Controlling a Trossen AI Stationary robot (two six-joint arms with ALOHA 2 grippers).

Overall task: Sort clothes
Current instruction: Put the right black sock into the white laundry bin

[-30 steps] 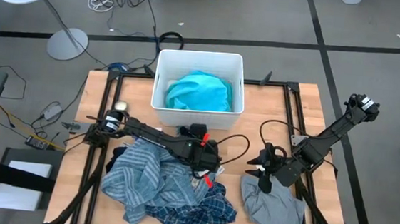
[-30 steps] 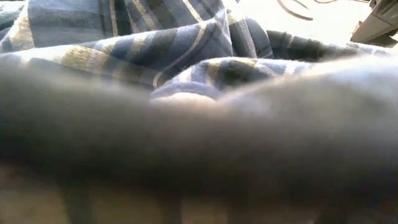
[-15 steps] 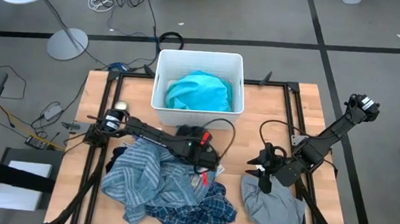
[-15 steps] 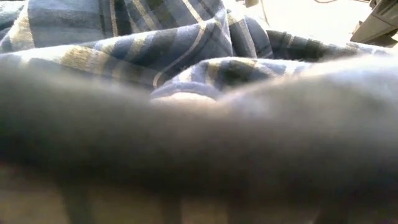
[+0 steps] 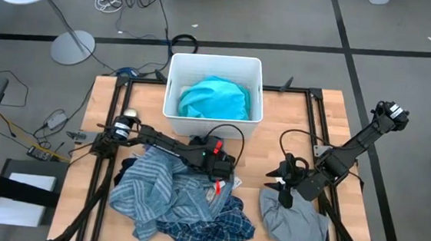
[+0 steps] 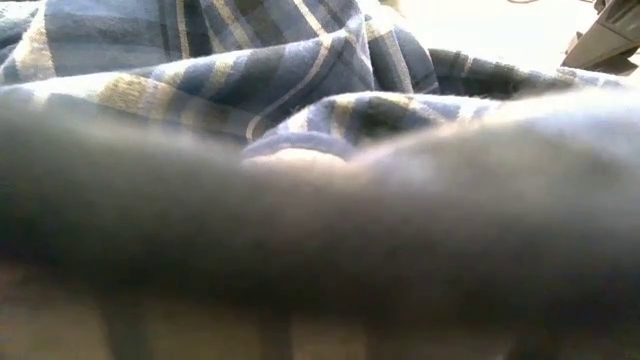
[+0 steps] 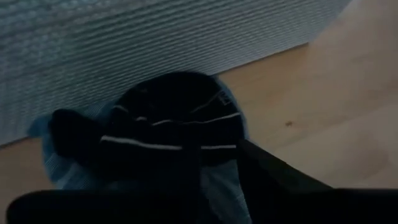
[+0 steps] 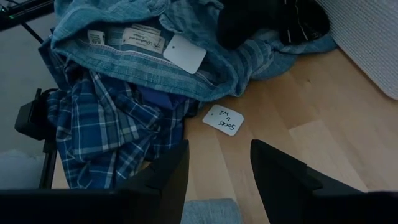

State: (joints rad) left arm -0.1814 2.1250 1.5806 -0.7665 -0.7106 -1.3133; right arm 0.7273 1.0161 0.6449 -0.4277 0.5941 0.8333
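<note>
Moved: left gripper drew toward bin, jaws parting, empty.
Right gripper: open, empty.
Done: turquoise garment binned.
Left: pile, grey garment.

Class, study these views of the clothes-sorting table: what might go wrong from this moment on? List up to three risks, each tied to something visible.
1. The left hand sits over the tangled pile, so lifting the blue-grey striped garment may drag the blue-and-white plaid shirt along.
2. The loose white paper tag on the wooden table might get swept off.
3. The right hand hovers at the plain grey garment near the table's front edge; a nudge may push it over.
</note>
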